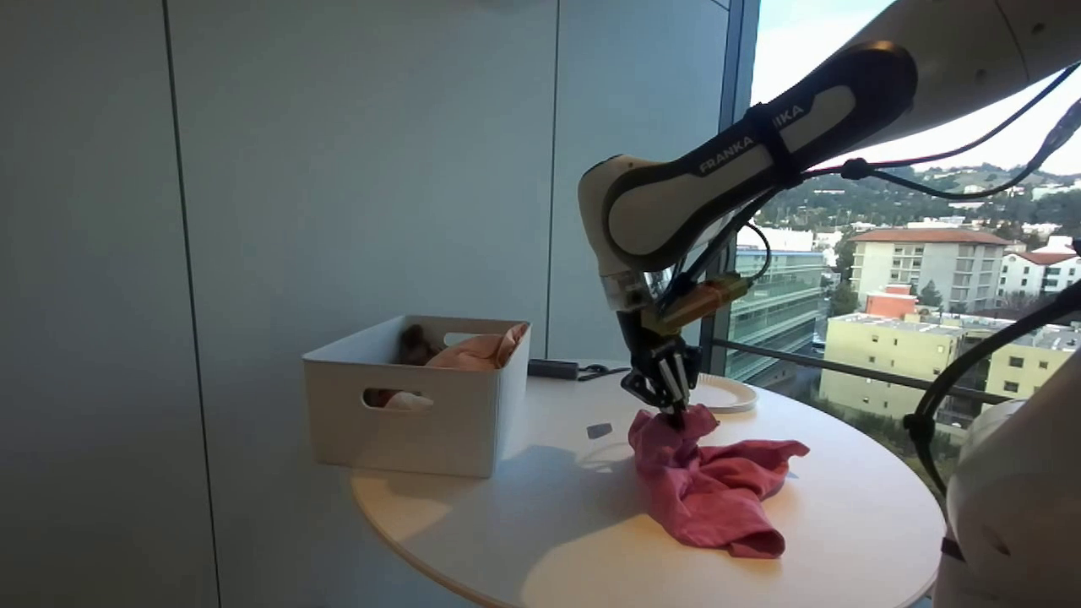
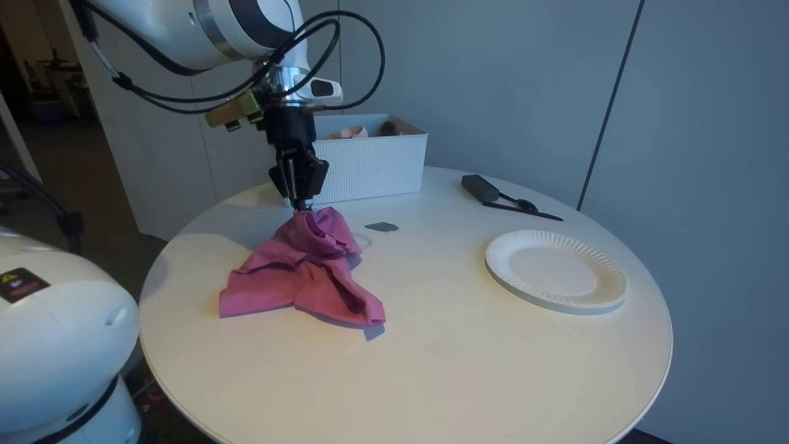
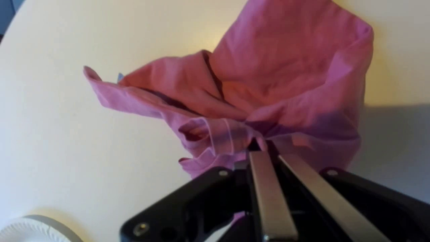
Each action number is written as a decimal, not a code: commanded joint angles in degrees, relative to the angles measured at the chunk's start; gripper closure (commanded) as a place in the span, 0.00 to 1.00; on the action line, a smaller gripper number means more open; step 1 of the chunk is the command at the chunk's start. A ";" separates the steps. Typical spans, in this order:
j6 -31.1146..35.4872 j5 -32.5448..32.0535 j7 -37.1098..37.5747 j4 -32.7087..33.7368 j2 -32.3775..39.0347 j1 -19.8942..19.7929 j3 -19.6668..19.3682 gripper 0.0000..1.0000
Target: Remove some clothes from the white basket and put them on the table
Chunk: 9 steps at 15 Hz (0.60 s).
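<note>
A pink-red cloth lies crumpled on the round white table (image 1: 448,528), seen in both exterior views: the cloth (image 1: 718,498) (image 2: 308,265) and, in the wrist view, the cloth (image 3: 289,64). My gripper (image 1: 676,414) points down at the cloth's raised end, also in an exterior view (image 2: 302,205). In the wrist view the fingers (image 3: 268,153) are close together with a fold of cloth between the tips. The white basket (image 1: 405,431) (image 2: 376,169) stands at the table's edge, holding a peach cloth (image 1: 473,353) and a dark brown item (image 1: 415,344). The basket's bottom is hidden.
A white paper plate (image 2: 555,271) lies on the table, also partly in the wrist view (image 3: 30,232). A black case (image 2: 479,187) with a dark utensil (image 2: 524,206) lies near the wall. A small grey patch (image 2: 382,227) marks the tabletop. A wall stands behind.
</note>
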 commanded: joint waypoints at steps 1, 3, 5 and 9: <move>-3.88 3.37 -2.01 -0.56 1.30 -1.48 0.25 0.99; -2.90 5.55 -2.85 -1.26 1.72 -1.61 -0.43 0.68; -2.94 5.22 -1.02 -1.28 2.00 -2.41 0.12 0.56; -4.89 -5.34 4.91 0.03 -1.02 -3.67 4.57 0.24</move>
